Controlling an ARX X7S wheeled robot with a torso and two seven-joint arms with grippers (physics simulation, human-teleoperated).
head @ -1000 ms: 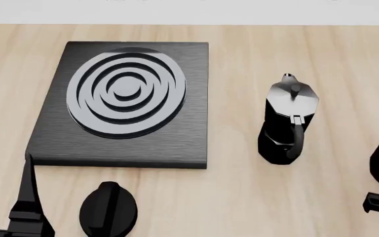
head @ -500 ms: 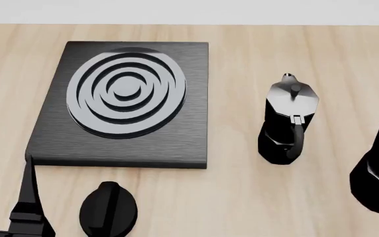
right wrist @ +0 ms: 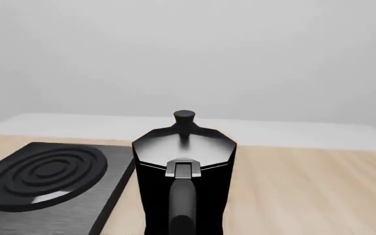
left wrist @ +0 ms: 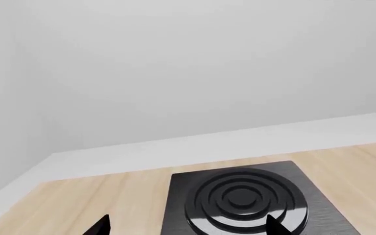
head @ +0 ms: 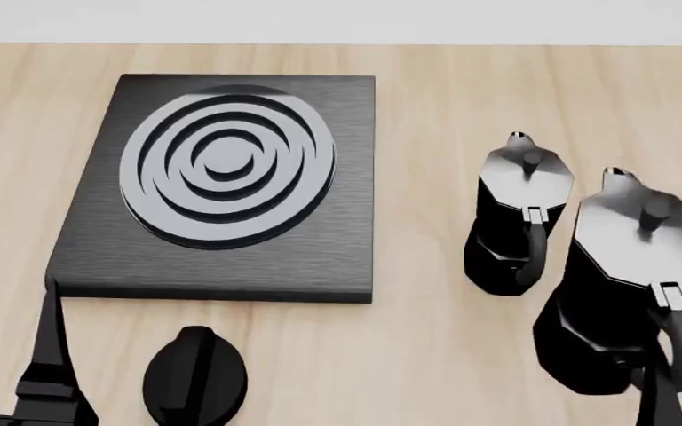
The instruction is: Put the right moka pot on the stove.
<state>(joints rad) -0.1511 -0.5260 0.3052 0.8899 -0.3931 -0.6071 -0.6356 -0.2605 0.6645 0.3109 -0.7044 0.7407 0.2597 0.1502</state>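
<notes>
Pot (head: 625,293) on the right sits large and near in the head view, beside the other pot (head: 519,222) and between it and the frame edge; whether its base is clear of the bench (head: 436,80) cannot be told. Handle points back toward the robot, the likely grip point, since the right wrist view looks straight down the handle onto the lid (right wrist: 184,145). Right fingers: only a dark sliver shows at the lower corner of the head view beside the handle, but they are closed on it.

Stove (head: 228,182) lies well apart to the left, ring burner (head: 228,164) bare. The other pot stands between the carried pot's side and the stove, so the path probably has to go over or in front of it.

Left gripper (left wrist: 184,226) hangs low near the stove's near edge by the round knob (head: 195,373), fingers (left wrist: 276,226) spread and holding nothing, seemingly parked.

Judgement: transfer not yet done; clipping the neighbouring pot is the main risk.
</notes>
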